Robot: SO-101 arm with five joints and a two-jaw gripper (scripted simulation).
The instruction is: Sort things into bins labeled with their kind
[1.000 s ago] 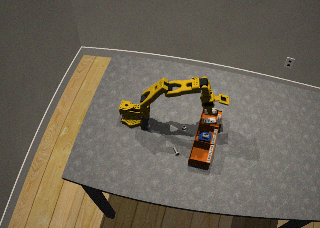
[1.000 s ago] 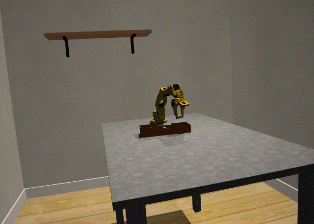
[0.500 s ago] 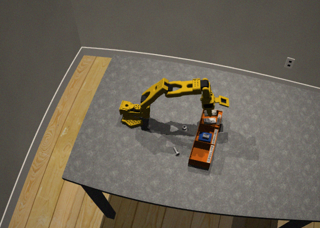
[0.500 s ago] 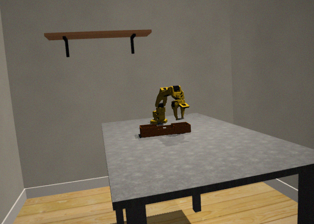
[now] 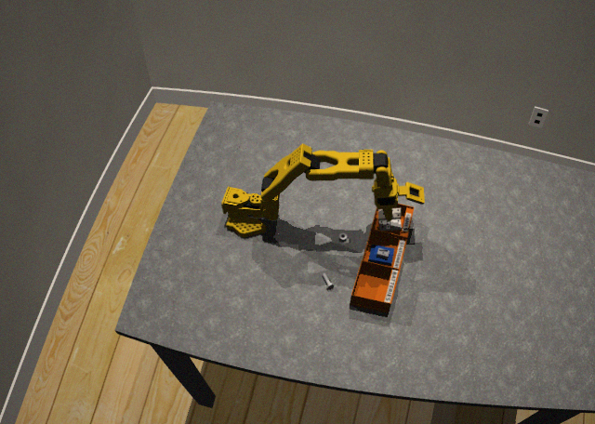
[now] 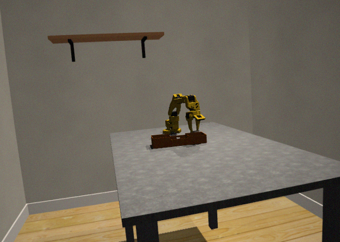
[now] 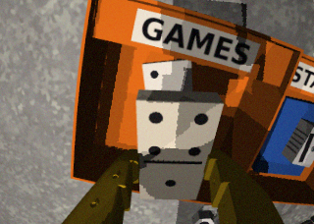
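Observation:
My gripper [image 5: 388,218] [image 6: 194,130] [image 7: 173,166] is shut on a white domino [image 5: 396,212] [image 7: 174,128] with black dots, held over the orange GAMES bin [image 5: 409,210] [image 7: 115,13]. A second domino [image 5: 395,224] [image 7: 162,78] lies in that bin, partly hidden by the held one. The STATIONERY bin [image 5: 391,242] holds a blue block [image 5: 374,256] [image 7: 287,123] with a small grey-white piece [image 5: 383,253] [image 7: 300,142] on it. The BATTERIES bin [image 5: 374,284] at the near end looks empty. A metal bolt [image 5: 327,281] and a nut [image 5: 343,237] lie on the table.
The three bins stand joined in one row on the grey table [image 5: 480,313] [image 6: 219,173]. The bolt and nut lie between the bins and the arm's base [image 5: 247,226]. A wooden shelf [image 6: 107,37] hangs on the wall, far above the table.

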